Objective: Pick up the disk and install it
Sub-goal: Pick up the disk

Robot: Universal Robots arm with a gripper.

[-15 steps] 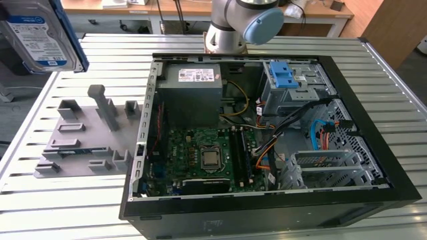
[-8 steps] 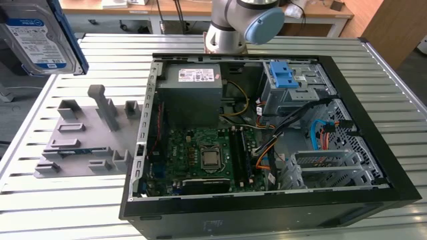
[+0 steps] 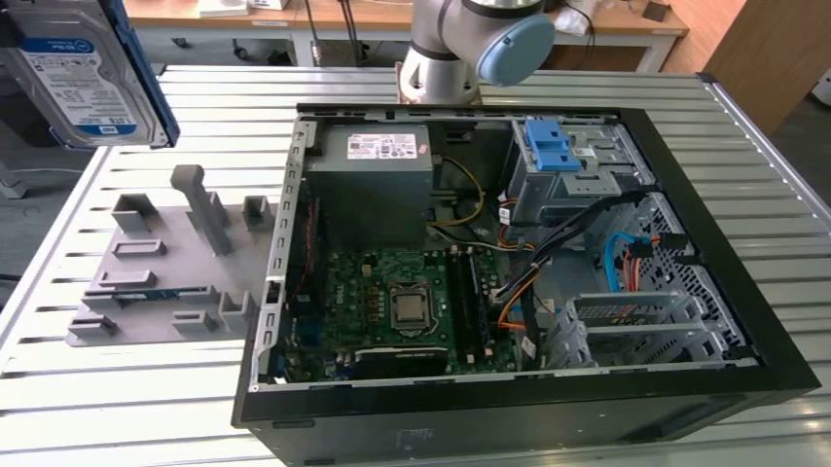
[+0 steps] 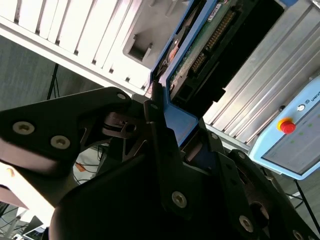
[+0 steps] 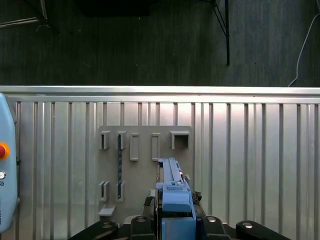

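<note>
Clamping disk (image 3: 81, 83), tool (image 4: 159, 112) high above grey rack (image 3: 154, 268)

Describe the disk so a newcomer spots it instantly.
From the computer case, look past the fixture plate to the exterior view's upper left. The disk is there, held in the end effector: silver, blue-and-white label, blue bracket, unlike the case's grey power supply.

Silver metal disk (image 3: 78, 73), blue-and-white label, thin blue plastic bracket along its edges. Sits upper left of the exterior view, raised off the table, near upright, slightly tilted, label toward camera. Second wrist view: green circuit-board underside exposed.
</note>
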